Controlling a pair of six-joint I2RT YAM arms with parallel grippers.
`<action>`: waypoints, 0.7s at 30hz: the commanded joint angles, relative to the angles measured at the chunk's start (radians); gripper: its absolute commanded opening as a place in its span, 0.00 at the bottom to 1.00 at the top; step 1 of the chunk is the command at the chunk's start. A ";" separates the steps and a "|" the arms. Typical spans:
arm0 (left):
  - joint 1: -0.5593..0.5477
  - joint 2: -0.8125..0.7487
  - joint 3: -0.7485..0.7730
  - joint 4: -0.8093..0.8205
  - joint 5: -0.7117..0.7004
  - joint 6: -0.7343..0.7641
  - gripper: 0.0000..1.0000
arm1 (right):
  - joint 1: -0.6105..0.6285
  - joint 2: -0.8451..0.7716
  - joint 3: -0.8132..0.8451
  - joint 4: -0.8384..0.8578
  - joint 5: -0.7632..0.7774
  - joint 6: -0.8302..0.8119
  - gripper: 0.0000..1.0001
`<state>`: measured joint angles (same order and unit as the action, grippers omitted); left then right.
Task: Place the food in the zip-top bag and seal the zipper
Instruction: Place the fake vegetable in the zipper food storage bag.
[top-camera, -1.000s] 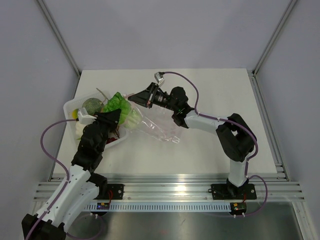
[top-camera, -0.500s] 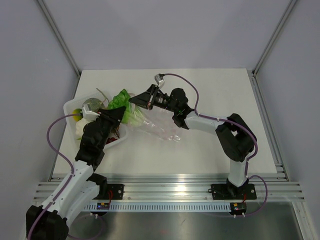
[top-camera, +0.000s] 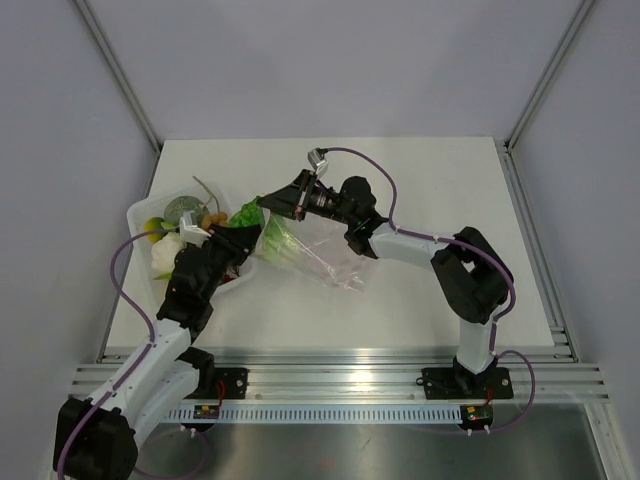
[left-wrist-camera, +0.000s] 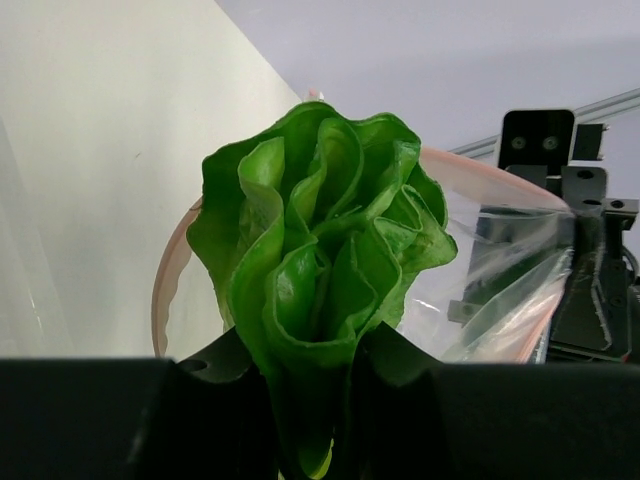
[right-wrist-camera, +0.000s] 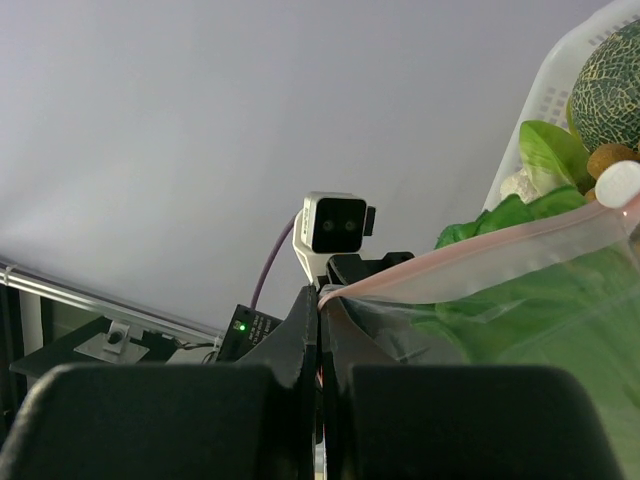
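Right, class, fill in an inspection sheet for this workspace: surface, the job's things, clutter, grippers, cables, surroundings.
Surface: white table, no spills seen.
Job's things: lettuce partly in the open mouth of the zip-top bag; zipper unsealed; yellow piece and tan balls in the white tray.
Clutter: netted melon in the tray.
Grippers: left gripper shut on lettuce; right gripper shut on the bag's mouth edge.
Cables: purple cables loop beside the arms.
Surroundings: grey walls, metal rail.
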<state>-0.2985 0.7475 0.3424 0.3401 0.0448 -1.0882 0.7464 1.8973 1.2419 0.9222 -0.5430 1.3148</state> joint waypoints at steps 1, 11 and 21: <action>0.002 0.033 0.039 0.008 0.075 0.022 0.00 | 0.014 -0.017 0.034 0.076 -0.005 0.008 0.00; 0.002 0.032 0.130 -0.070 0.096 0.089 0.14 | 0.014 -0.021 0.040 0.079 -0.006 0.003 0.00; 0.002 0.053 0.250 -0.216 0.135 0.243 0.78 | 0.013 -0.004 0.051 0.109 -0.018 0.015 0.00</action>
<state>-0.2958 0.8059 0.5182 0.1490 0.1333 -0.9234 0.7471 1.8973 1.2446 0.9485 -0.5442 1.3239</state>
